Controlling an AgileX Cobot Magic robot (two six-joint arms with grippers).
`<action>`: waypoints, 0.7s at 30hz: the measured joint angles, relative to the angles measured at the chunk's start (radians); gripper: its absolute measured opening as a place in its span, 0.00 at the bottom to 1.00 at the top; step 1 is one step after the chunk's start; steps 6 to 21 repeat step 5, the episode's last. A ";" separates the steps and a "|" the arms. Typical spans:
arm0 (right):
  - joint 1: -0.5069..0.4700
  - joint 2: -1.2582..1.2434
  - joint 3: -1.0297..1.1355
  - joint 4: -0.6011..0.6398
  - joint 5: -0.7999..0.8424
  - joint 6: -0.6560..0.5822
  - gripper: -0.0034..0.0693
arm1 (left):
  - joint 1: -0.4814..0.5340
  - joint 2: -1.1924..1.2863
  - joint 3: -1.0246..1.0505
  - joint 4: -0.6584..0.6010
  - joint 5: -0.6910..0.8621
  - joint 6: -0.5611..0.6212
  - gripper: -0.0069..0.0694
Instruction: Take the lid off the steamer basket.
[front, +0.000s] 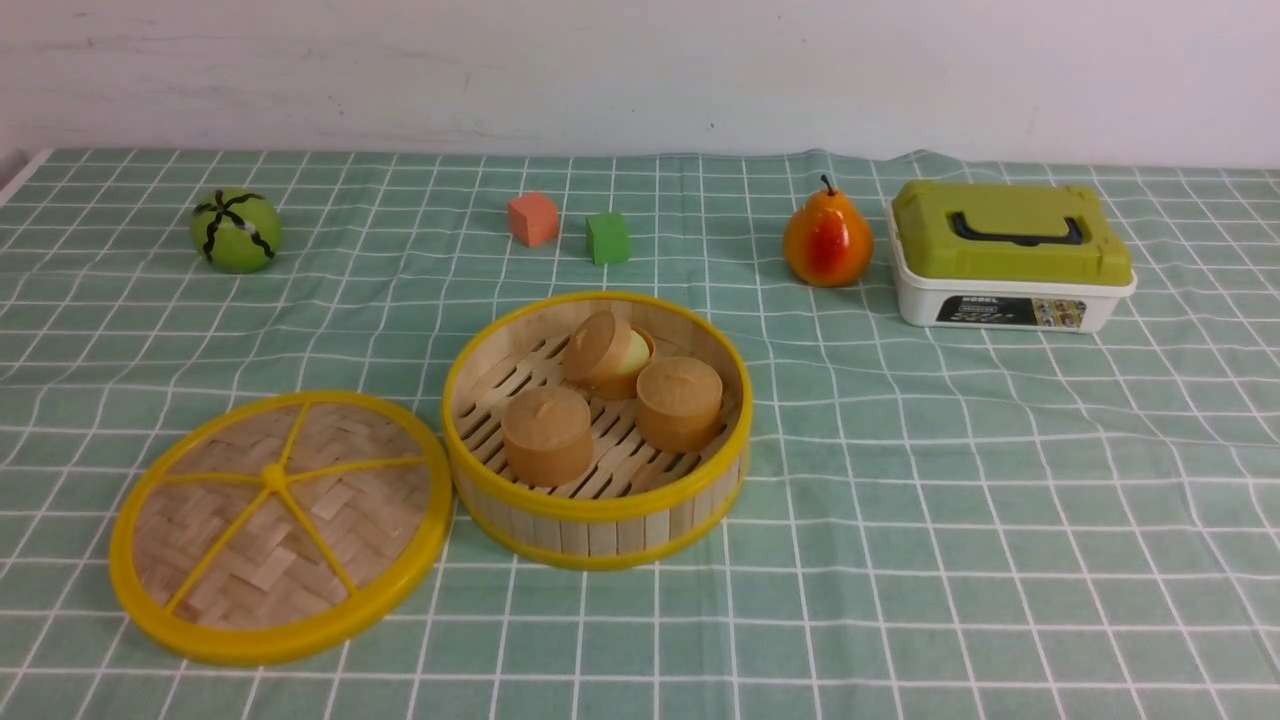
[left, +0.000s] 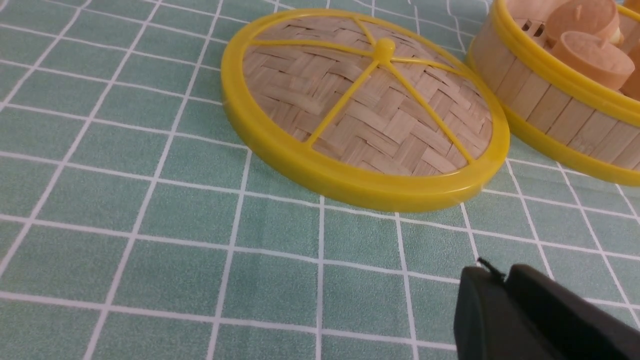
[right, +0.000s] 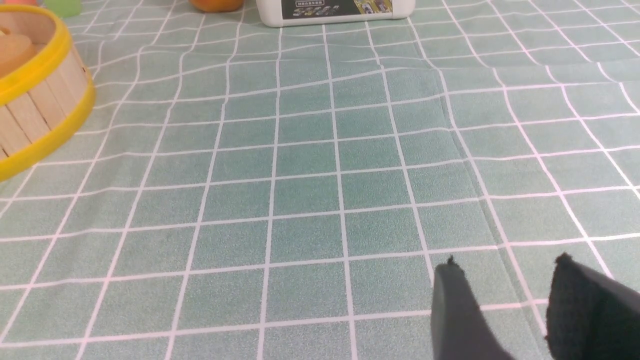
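A: Lid of woven bamboo, round, yellow-rimmed (front: 280, 528), is laid flat on the checked green tabletop (front: 900, 520), touching the bamboo-slat steamer basket (front: 598, 430).

B: Left pincer (left: 505, 285) is seen nearly closed, empty; right pincer (right: 505, 295) open. The lid could be nudged if an arm is swung low.

Lid (front: 280, 525) is already off, lying flat on the green checked cloth right beside the steamer basket (front: 598, 515) on its left, rims about touching. Woven bamboo, yellow rim, five spokes. Basket sits upright and open, slat wall, three brown cakes inside.
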 joint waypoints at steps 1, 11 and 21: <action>0.000 0.000 0.000 0.000 0.000 0.000 0.38 | 0.000 0.000 0.000 0.000 0.000 0.000 0.16; 0.000 0.000 0.000 0.000 0.000 0.000 0.38 | 0.000 0.000 0.000 0.000 0.000 0.000 0.17; 0.000 0.000 0.000 0.000 0.000 0.000 0.38 | 0.000 0.000 0.000 0.000 0.000 0.000 0.17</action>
